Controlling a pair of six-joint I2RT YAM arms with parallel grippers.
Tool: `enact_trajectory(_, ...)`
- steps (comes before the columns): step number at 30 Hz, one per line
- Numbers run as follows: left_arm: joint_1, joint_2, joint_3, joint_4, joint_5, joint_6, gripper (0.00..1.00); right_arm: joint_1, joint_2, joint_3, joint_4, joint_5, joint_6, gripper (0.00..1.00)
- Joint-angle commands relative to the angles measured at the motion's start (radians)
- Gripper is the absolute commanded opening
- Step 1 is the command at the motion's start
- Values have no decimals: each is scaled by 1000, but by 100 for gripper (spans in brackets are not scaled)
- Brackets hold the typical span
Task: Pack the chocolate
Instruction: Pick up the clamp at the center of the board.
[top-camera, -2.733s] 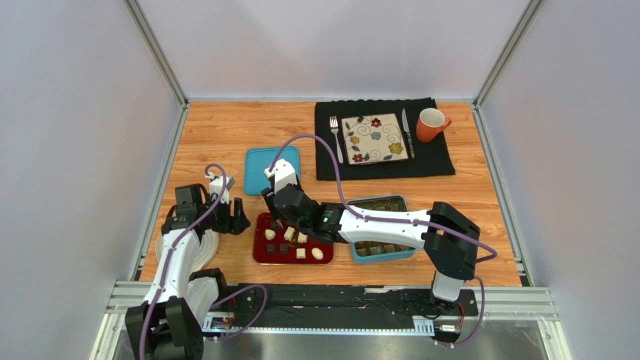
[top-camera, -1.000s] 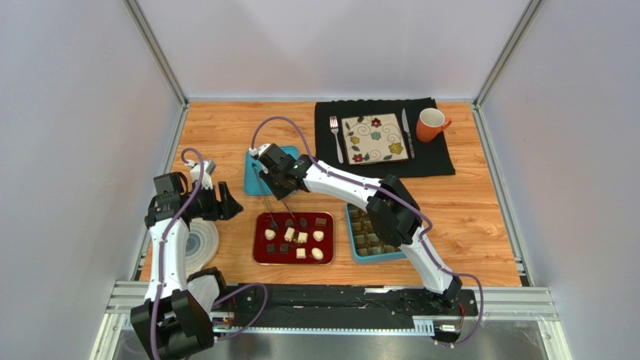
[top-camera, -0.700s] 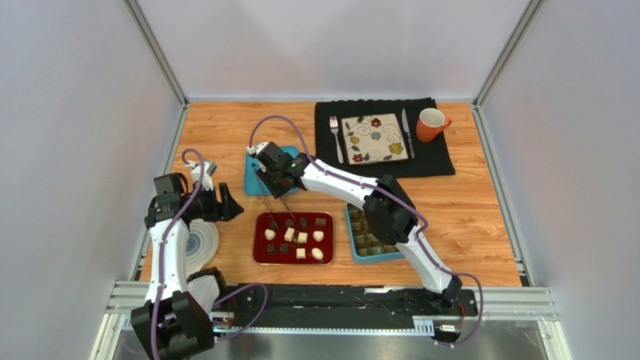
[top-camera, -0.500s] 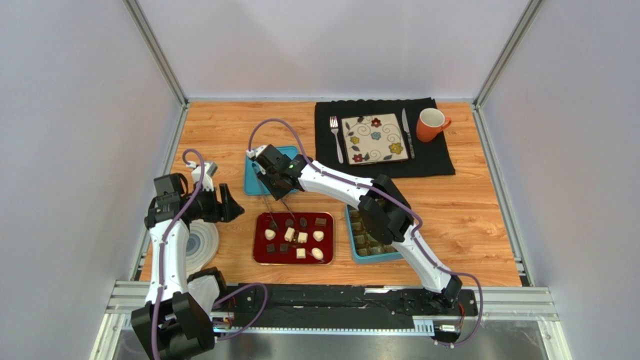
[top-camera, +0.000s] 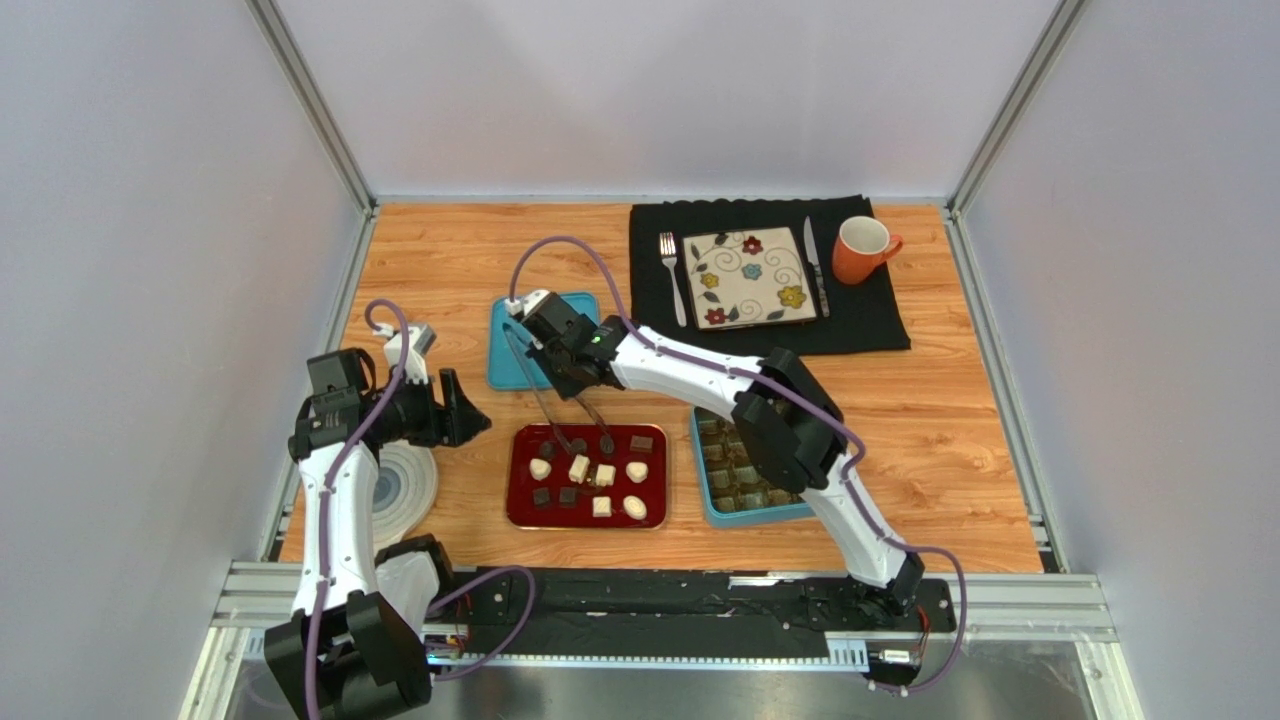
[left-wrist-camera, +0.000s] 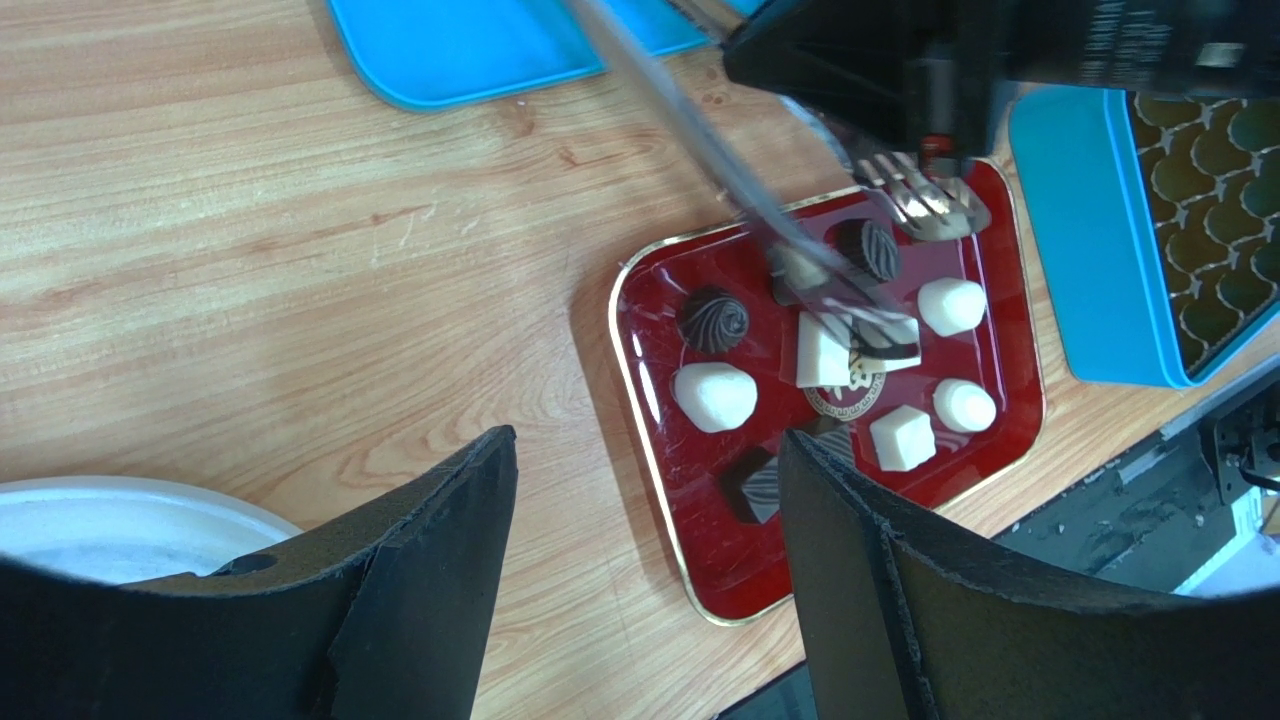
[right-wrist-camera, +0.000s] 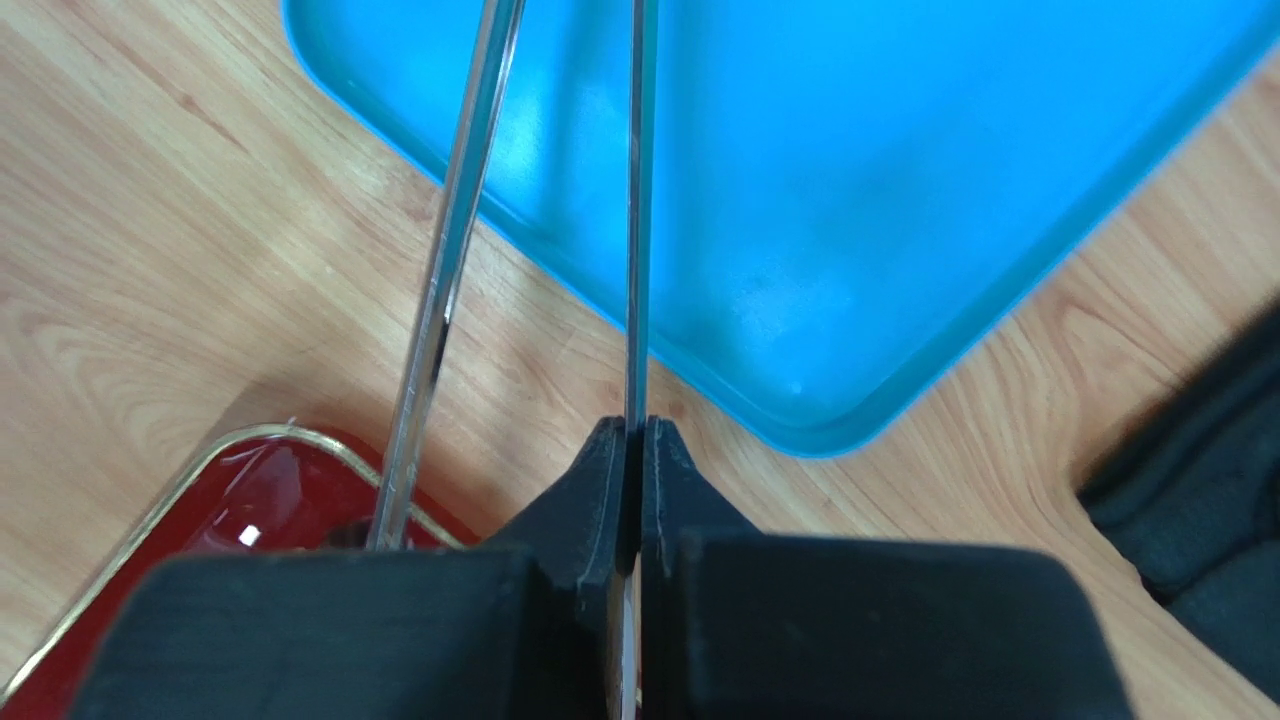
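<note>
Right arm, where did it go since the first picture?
The right gripper came down low between the red tray and the blue lid. Its jaws are shut on the tongs, whose tips hang over the tray. The left gripper rose a little, open. The chocolates and blue box stayed put.

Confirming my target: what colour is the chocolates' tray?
Red tray with a gold rim; clearest in the left wrist view.

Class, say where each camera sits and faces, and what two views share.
Top external: above and behind, looking down at the table; both arms show.
Left wrist: looks down on the red tray between its open fingers.
Right wrist: looks past its shut fingers along the tongs, over the blue lid.
Both wrist views share tray and tongs.
</note>
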Motion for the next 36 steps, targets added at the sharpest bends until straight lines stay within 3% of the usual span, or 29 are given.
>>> enact_trajectory(1, 11, -19, 44, -6, 53, 20, 73, 1, -224, -148, 235, 78, 61, 0)
enact_trajectory(6, 11, -13, 86, -35, 180, 17, 76, 10, -489, -413, 509, 119, 165, 0)
enact_trajectory(8, 9, 9, 120, -90, 281, 75, 92, 12, -564, -576, 719, 96, 215, 0)
enact_trajectory(10, 11, 41, 183, -207, 453, 136, 95, 16, -666, -689, 938, 84, 298, 0)
enact_trajectory(12, 11, 61, 252, -372, 612, 280, 95, 29, -729, -799, 1049, 87, 343, 0)
enact_trajectory(17, 8, 136, 369, -658, 777, 567, 96, 122, -780, -927, 1313, 200, 297, 0)
enact_trajectory(19, 2, 141, 390, -727, 829, 601, 98, 159, -772, -935, 1361, 236, 282, 0)
enact_trajectory(25, -86, 90, 375, -712, 829, 607, 98, 190, -726, -987, 1594, 233, 306, 0)
enact_trajectory(31, -84, 36, 326, -553, 840, 453, 90, 200, -694, -1005, 1679, 222, 342, 0)
enact_trajectory(34, -92, 9, 301, -438, 898, 320, 81, 208, -678, -1004, 1688, 236, 328, 0)
enact_trajectory(36, -92, -51, 213, -126, 988, 24, 76, 210, -672, -1004, 1696, 244, 325, 0)
